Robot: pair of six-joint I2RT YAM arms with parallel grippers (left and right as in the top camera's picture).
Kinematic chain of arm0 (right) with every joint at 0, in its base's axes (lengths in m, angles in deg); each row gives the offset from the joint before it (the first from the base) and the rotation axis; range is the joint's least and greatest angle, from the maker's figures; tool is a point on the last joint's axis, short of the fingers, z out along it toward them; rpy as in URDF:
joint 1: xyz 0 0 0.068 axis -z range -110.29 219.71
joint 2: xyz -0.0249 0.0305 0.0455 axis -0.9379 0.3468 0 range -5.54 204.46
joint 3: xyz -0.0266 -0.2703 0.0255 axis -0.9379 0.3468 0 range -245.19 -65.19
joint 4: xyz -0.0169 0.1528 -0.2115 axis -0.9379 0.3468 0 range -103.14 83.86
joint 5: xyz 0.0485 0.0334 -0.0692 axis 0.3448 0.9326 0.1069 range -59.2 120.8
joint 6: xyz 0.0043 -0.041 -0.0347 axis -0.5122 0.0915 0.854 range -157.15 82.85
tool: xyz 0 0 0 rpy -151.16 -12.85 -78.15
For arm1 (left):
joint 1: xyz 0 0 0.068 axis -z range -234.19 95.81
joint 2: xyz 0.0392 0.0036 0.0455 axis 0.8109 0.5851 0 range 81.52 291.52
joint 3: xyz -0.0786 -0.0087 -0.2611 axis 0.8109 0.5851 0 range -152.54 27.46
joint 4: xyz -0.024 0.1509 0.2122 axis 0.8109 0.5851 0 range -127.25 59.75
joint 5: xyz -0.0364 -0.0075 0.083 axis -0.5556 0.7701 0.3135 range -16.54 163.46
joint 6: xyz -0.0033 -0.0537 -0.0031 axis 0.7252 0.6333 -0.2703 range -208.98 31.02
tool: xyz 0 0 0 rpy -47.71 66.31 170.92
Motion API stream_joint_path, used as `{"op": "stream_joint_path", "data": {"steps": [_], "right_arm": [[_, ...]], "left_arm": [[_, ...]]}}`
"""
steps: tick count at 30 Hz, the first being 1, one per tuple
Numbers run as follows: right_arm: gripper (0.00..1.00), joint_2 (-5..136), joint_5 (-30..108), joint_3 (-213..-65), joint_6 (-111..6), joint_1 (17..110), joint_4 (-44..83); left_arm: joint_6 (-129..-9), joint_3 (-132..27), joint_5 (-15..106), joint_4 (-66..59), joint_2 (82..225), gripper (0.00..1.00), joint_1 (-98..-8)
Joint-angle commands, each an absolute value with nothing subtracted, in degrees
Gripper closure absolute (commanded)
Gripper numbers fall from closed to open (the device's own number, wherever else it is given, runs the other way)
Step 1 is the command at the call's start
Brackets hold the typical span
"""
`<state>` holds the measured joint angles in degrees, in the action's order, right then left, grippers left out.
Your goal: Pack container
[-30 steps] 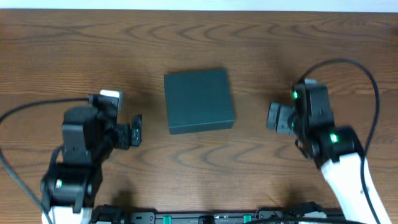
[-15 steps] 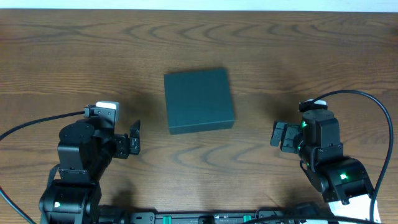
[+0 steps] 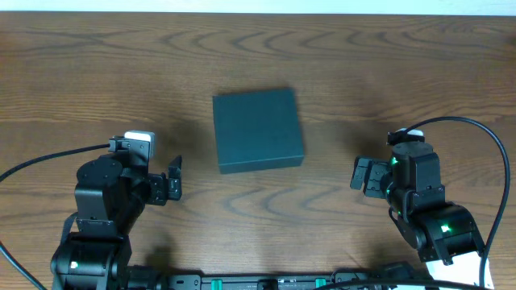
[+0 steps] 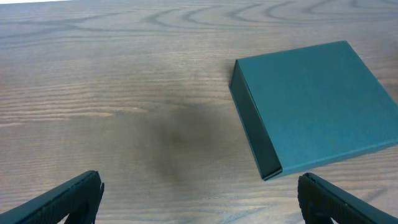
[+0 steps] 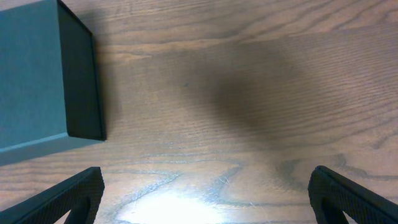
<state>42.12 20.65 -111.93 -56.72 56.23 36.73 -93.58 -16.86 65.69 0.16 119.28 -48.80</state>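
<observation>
Overhead, the container (image 3: 258, 129) lies shut and flat on the tabletop (image 3: 81, 64), between and slightly beyond the left hand (image 3: 174, 179) and right hand (image 3: 360, 176); both gape wide, empty, about equally near; square, so no long axis

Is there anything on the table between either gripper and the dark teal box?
Nothing visible. Only bare wood lies between the left gripper and the container, and between the right gripper and it. Both wrist views show the same: open fingers, bare table, and the closed container ahead.
</observation>
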Motion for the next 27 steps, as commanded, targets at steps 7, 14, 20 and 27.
{"op": "stream_joint_path", "data": {"steps": [7,14,20,27], "right_arm": [[0.01,33.7,25.9,-110.6,-51.2,57.3,35.6],[0.01,10.6,28.8,-97.7,-45.8,60.0,26.6],[0.01,0.0,28.7,-83.2,-45.8,62.0,9.7],[0.01,-5.3,24.3,-69.4,-45.8,63.0,-9.3]], "left_arm": [[-94.3,-16.6,65.1,0.0,119.3,0.02,-48.6],[-94.3,-16.6,65.1,-0.1,119.3,0.02,-48.6],[-94.3,-16.6,65.1,0.0,119.2,0.01,-48.6],[-94.3,-16.6,65.1,0.0,119.3,0.01,-48.6]]}}
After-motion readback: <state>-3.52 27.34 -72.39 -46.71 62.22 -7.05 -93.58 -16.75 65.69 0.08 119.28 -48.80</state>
